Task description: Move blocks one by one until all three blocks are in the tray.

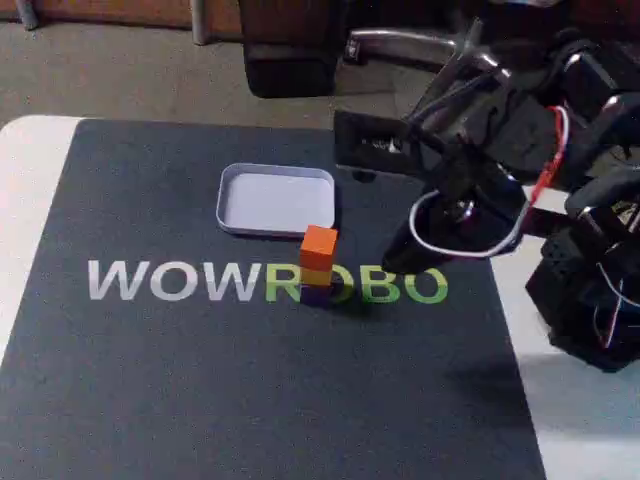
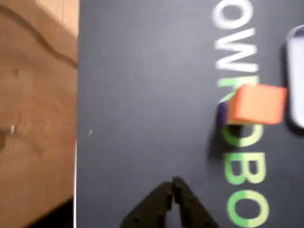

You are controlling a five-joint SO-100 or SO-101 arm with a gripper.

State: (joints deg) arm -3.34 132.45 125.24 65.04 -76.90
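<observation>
Standing stacked in one column on the dark mat (image 1: 200, 380), the three blocks wait just outside the tray (image 1: 232, 200): orange block (image 1: 319, 243) on top, yellow block (image 1: 316, 275) in the middle, purple block (image 1: 316, 294) at the bottom, the pile just beside the tray's near right corner in the fixed view. That stacking leaves only the orange one free to lift first. The tray holds nothing. To the right in the fixed view the arm leans low over the mat, its fingers (image 2: 174, 186) empty and drawn together to a point in the wrist view, apart from the stack. By the look of it, no block has yet been moved, and the white worktop (image 1: 25, 190) shows at the mat's edge.
</observation>
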